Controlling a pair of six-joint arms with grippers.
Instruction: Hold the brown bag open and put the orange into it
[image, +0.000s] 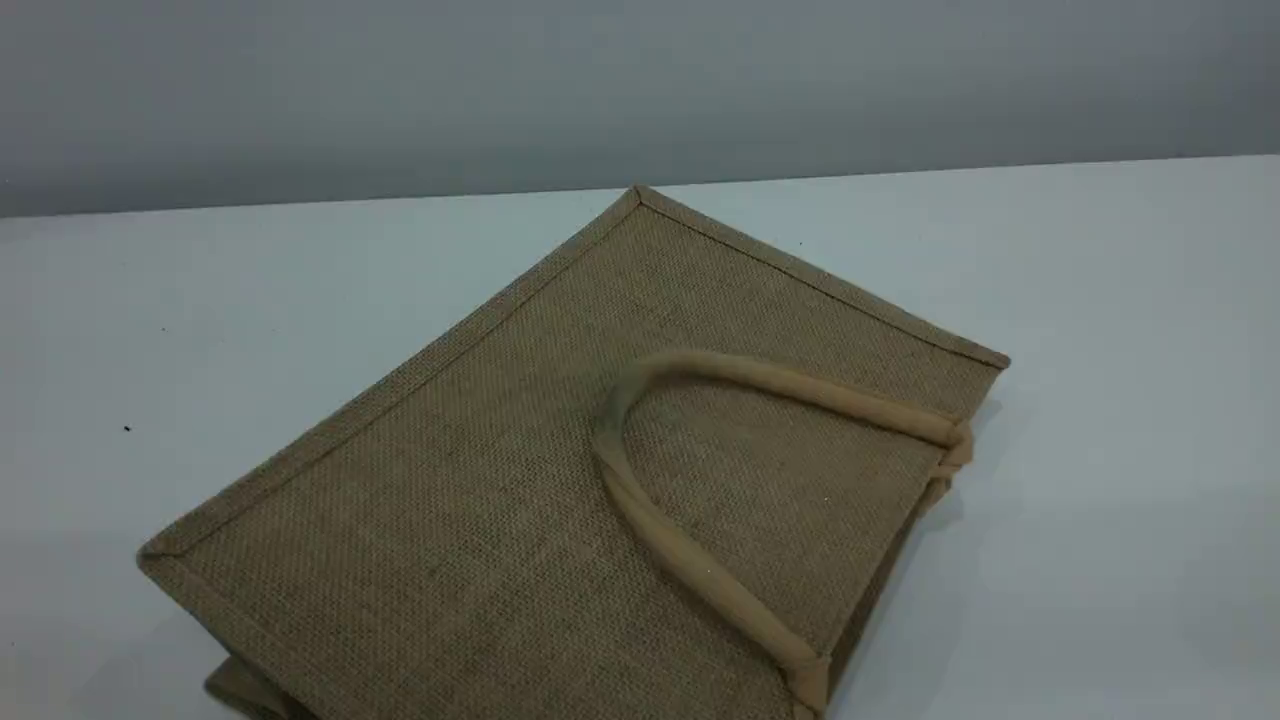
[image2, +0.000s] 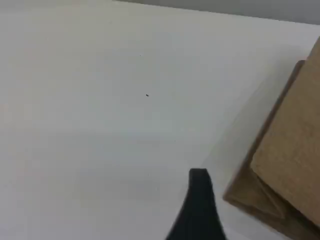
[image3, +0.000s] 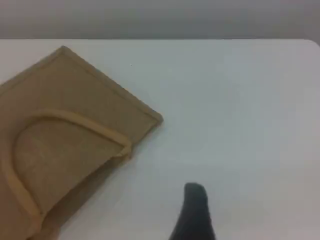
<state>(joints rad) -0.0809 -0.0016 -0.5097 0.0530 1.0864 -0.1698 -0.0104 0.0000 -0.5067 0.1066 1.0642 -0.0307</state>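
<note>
The brown bag (image: 500, 480) lies flat on its side on the white table, mouth towards the lower right, with a beige loop handle (image: 690, 560) folded over its upper face. The orange is out of view. In the left wrist view a corner of the bag (image2: 295, 150) fills the right edge, and one dark fingertip (image2: 199, 200) of my left gripper hovers over bare table just left of it. The right wrist view has the bag (image3: 65, 90) at the left and one dark fingertip (image3: 194, 210) of my right gripper over bare table to its right. Nothing is held.
The white table (image: 1100, 400) stretches around the bag on all sides, and its far edge meets a grey wall (image: 640, 90). A tiny dark speck (image: 127, 428) marks the table at the left.
</note>
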